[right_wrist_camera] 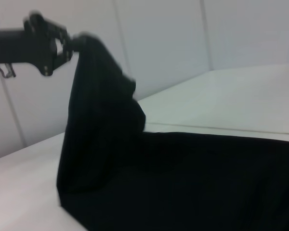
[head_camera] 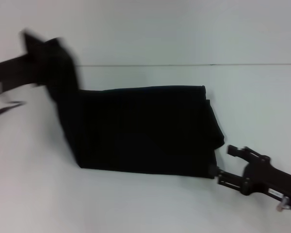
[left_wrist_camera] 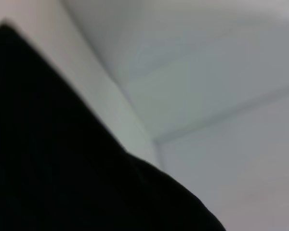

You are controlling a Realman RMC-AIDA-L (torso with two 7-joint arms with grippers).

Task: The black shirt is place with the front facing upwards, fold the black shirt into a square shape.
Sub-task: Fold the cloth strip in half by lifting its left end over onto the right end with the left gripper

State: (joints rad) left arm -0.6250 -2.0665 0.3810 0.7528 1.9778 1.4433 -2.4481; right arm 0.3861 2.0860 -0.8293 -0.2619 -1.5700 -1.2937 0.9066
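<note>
The black shirt (head_camera: 140,131) lies as a long folded band across the white table (head_camera: 136,204); no lettering or neck label shows. Its left end is lifted off the table. My left gripper (head_camera: 35,60) is shut on that raised end, up at the far left; it also shows in the right wrist view (right_wrist_camera: 70,43), with the cloth (right_wrist_camera: 101,125) hanging from it. The left wrist view shows black cloth (left_wrist_camera: 62,168) close up. My right gripper (head_camera: 224,162) is open at the shirt's near right corner, low by the table, its lower finger at the cloth's edge.
A seam in the table top runs across behind the shirt, with more table beyond it. A thin cable or bracket (head_camera: 5,109) of the left arm hangs at the far left edge.
</note>
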